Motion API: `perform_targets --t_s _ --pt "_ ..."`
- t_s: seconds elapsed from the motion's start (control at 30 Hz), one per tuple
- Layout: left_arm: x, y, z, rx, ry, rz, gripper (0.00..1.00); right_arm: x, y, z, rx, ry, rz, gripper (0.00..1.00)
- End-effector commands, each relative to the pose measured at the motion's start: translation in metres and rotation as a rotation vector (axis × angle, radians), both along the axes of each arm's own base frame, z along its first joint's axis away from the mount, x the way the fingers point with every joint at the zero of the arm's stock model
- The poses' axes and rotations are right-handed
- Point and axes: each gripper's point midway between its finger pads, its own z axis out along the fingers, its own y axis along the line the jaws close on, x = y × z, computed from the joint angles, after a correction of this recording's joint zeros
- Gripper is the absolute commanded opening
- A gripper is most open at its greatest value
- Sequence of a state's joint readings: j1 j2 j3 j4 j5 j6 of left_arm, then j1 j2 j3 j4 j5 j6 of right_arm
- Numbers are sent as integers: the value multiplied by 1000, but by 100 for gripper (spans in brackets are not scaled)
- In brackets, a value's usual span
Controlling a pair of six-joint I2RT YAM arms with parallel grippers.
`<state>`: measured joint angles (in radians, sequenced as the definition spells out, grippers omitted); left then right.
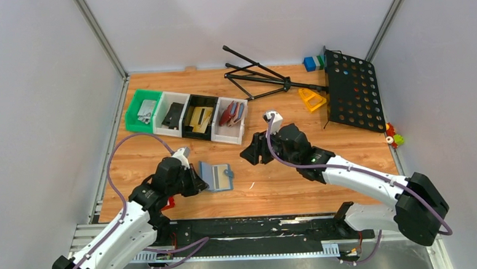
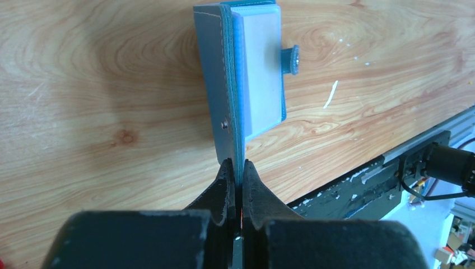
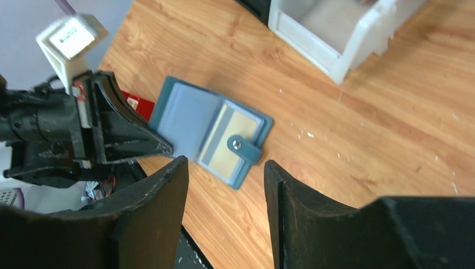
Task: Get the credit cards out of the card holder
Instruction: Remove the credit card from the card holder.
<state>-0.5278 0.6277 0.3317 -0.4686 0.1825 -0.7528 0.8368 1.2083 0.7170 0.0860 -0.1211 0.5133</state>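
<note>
- Left jaws of mine pinched one flap of the card holder [image 2: 255,67].
- It lay open near the near edge of the table [image 1: 360,145], left of middle.
- My right jaws stood spread, empty.

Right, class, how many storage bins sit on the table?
4, side by side in a row at the back left: green bin, first white bin, black bin, second white bin at the right end. None appears hidden.
</note>
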Motion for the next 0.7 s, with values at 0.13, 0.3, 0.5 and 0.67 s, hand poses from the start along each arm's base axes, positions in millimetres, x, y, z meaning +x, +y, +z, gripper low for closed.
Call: perform_targets --t_s 0.13,0.3,0.5,0.67 --pt "11 -26 31 -144 -114 -83 0 -15 -19 -6 13 17 -4 82" --pt "11 -32 41 -177 -144 -116 0 -16 -28 -6 15 17 -42 100" --pt "10 -41 53 -241 -179 -151 0 -17 -36 -11 -2 45 -79 100" --pt "9 -52 63 -322 -188 -172 0 -21 -48 -17 -20 42 -102 100"
